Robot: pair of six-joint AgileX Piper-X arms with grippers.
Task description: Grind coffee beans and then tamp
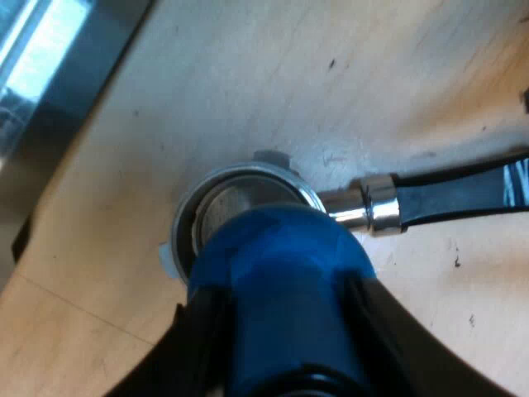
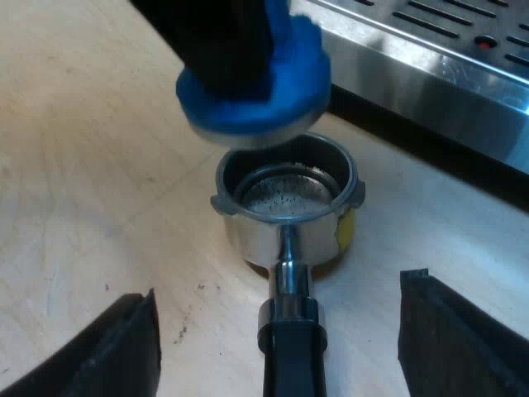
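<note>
While the blue tamper hangs over the basket, all of it sits on the wooden desk (image 1: 248,74). Next biggest is the espresso machine (image 2: 430,74), whose steel front edge and slotted tray lie just beyond the holder (image 2: 285,203). That holder stands flat on the desk, basket up. Its dark handle (image 2: 293,364) runs away from the machine and in between the fingers of the right tool (image 2: 281,335), probably so it can be steadied. Those fingers are wide apart, one each side of the handle, touching nothing.

The tamper (image 2: 264,103) is just above the rim, off-centre away from the machine side and slightly tilted, not in the basket yet. The left tool (image 1: 289,347) is clamped on its body from above, which suits a straight downward press.

The basket's perforated floor is visible with only a few dark specks (image 2: 285,194). So there's little or no coffee, and tamping looks premature.

Next move, my guess: centre, level and lower the tamper. An unheld handle could let the holder slide.
</note>
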